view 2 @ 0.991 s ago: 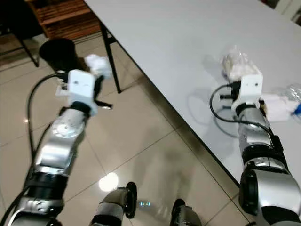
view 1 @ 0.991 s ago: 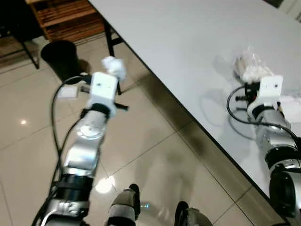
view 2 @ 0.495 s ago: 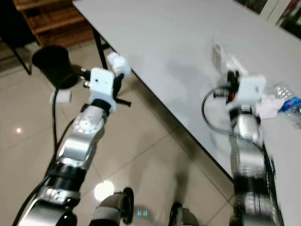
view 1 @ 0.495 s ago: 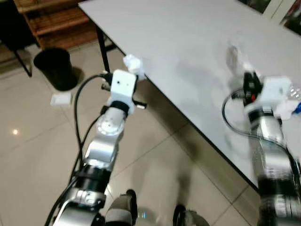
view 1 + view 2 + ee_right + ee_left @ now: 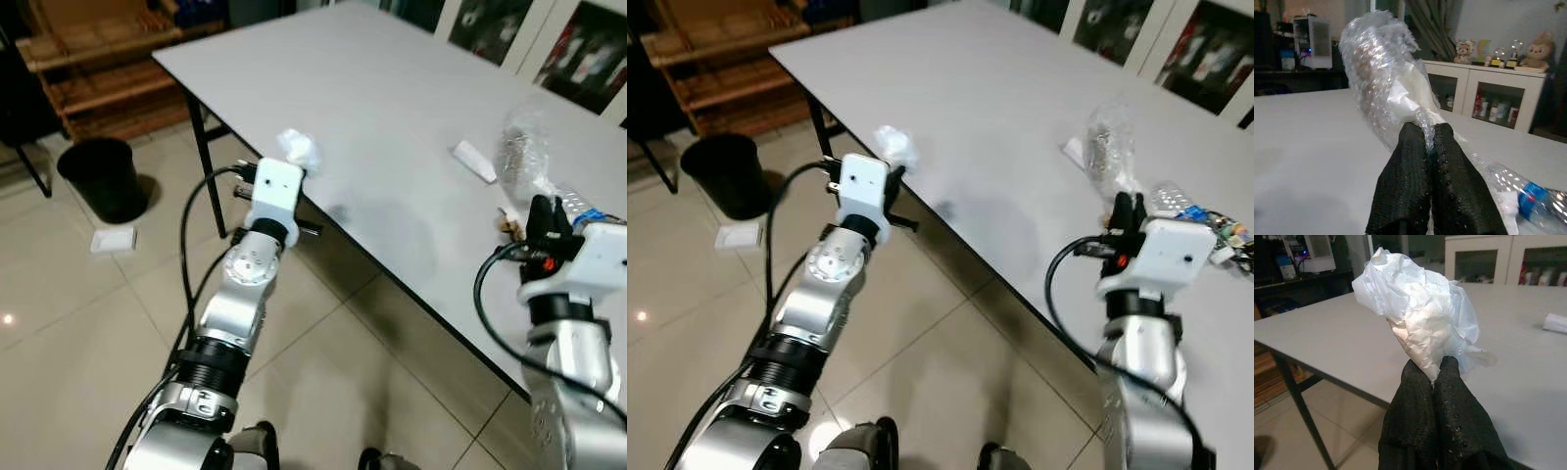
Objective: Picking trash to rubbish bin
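My left gripper (image 5: 1434, 372) is shut on a crumpled white paper wad (image 5: 1418, 316), held up beside the near edge of the grey table (image 5: 411, 88); the wad (image 5: 298, 149) sticks out above the wrist. My right gripper (image 5: 1429, 137) is shut on a clear bubble-wrap bag (image 5: 1382, 78) with white stuff inside, lifted over the table's right part, where the bag (image 5: 524, 152) rises above the wrist. A black rubbish bin (image 5: 101, 178) stands on the floor at the far left.
A crushed plastic bottle (image 5: 1195, 211), wrappers and a small white packet (image 5: 474, 162) lie on the table near the right arm. White paper (image 5: 113, 239) lies on the tiled floor by the bin. Wooden shelves (image 5: 88, 59) stand behind it.
The whole view has swung, so the camera has moved. The right gripper now holds the bubble-wrap bag up off the table. The left gripper keeps its paper wad.
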